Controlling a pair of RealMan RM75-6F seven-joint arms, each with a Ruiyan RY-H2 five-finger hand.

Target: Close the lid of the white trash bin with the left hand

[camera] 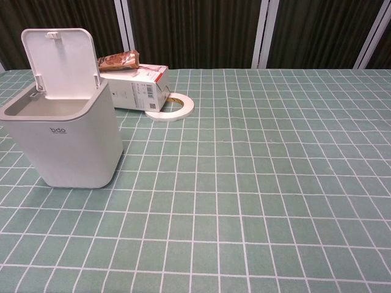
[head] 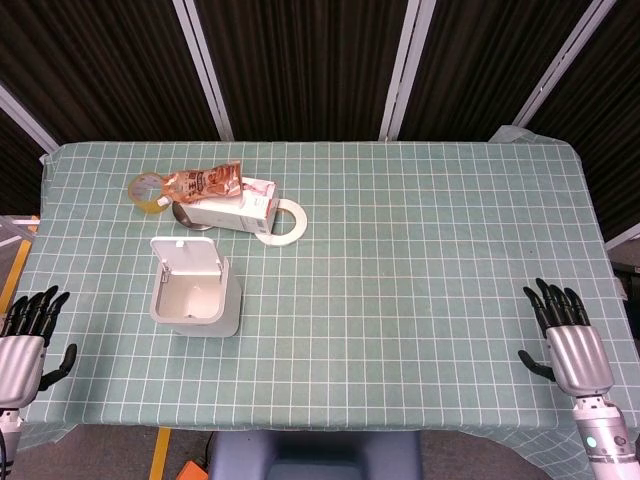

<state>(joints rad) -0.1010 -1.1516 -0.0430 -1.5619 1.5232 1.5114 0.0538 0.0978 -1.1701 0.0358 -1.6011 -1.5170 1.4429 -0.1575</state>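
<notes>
- Bin (head: 196, 296) sits front-left on table (head: 420, 300), lid (camera: 60, 54) upright, open.
- Left hand (head: 25, 335) spread, empty, near the edge.
- Right hand (head: 570, 335) spread, idle.
- Risk: hard push from behind could tip or slide the bin.

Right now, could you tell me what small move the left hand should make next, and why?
Probably lift the left hand forward and rightward toward the white trash bin: its lid stands upright and open, and the hand rests open at the table edge, apart from it.

White trash bin (camera: 70, 143) upright on desk's (camera: 275, 183) left side, lid (camera: 60, 61) open, standing up at the rear edge, interior empty.
</notes>
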